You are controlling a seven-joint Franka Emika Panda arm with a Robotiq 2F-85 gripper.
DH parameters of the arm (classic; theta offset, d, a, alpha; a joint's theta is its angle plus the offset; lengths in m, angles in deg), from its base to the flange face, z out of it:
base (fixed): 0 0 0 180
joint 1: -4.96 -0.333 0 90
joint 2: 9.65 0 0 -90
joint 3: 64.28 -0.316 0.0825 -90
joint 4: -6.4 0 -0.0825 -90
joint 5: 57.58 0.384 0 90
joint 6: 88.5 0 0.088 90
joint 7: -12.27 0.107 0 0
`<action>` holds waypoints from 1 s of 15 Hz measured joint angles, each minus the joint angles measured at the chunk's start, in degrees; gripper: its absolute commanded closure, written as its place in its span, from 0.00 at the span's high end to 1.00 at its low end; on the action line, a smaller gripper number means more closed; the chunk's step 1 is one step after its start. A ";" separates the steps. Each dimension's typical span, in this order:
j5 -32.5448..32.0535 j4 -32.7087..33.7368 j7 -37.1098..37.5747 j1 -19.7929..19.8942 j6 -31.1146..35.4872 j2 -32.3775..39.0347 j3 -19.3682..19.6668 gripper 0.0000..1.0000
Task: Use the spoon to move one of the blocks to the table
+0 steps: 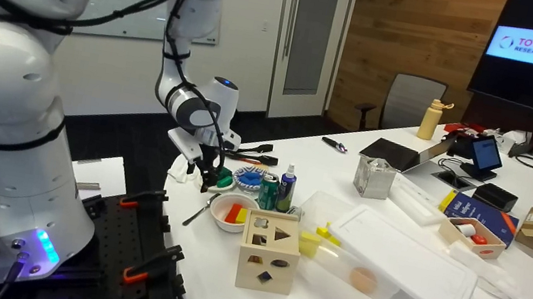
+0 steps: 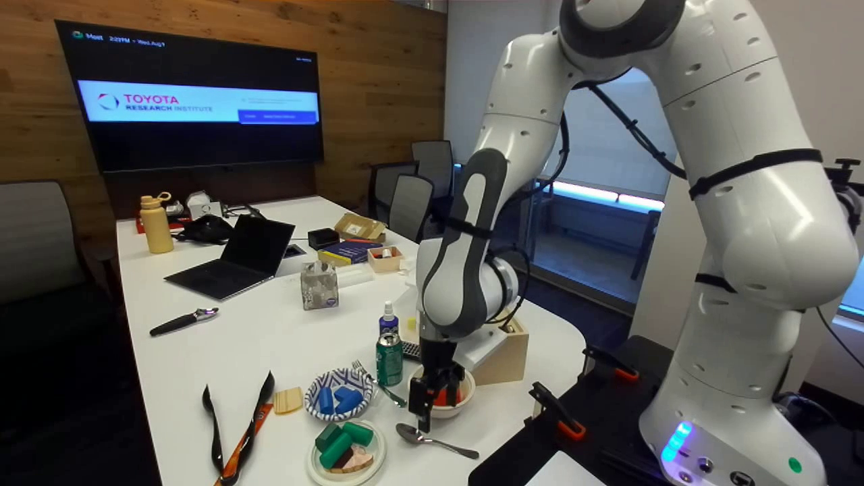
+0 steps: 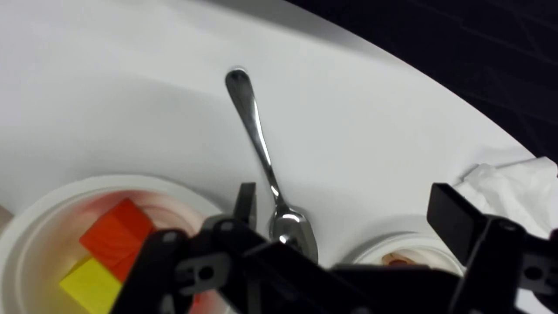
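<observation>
Fingers spread wide, the gripper (image 3: pixel 348 212) hovers above the table (image 3: pixel 348 109), and the spoon (image 3: pixel 263 157) lies flat on that white top, just beneath it. In the wrist view, taking the middle of the gap as the dial's centre, the spoon's cupped end sits between eight and nine o'clock, inside the span of the fingers, nearer one of them and partly hidden by the gripper; its handle runs off toward eleven. Farther out, beyond that nearer finger, the red block (image 3: pixel 117 233) and the yellow block (image 3: pixel 91 283) lie side by side in the bowl (image 3: pixel 117 181), the red near nine, the yellow between eight and nine. The plate (image 3: pixel 401 240) is at four, crumpled paper (image 3: pixel 518 187) near three. In an exterior view, green blocks (image 2: pixel 336 451) rest on the plate, at eight o'clock from the fingertips, and blue blocks (image 2: pixel 327 400) lie in a patterned dish (image 2: pixel 316 380) between nine and ten. In an exterior view, the wooden box (image 1: pixel 267 260) stands at four o'clock from the bowl, and the can (image 1: pixel 268 192) between one and two.
</observation>
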 measured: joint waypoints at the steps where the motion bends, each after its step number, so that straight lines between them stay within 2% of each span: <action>1: -0.47 1.19 0.99 -0.14 1.05 2.67 0.00 1.00; 6: -2.47 3.71 7.22 -2.50 4.85 9.81 2.19 1.00; 10: -3.44 4.71 7.73 -2.79 5.13 12.04 3.34 1.00; 15: -9.07 5.98 6.38 -2.14 5.52 14.19 4.13 1.00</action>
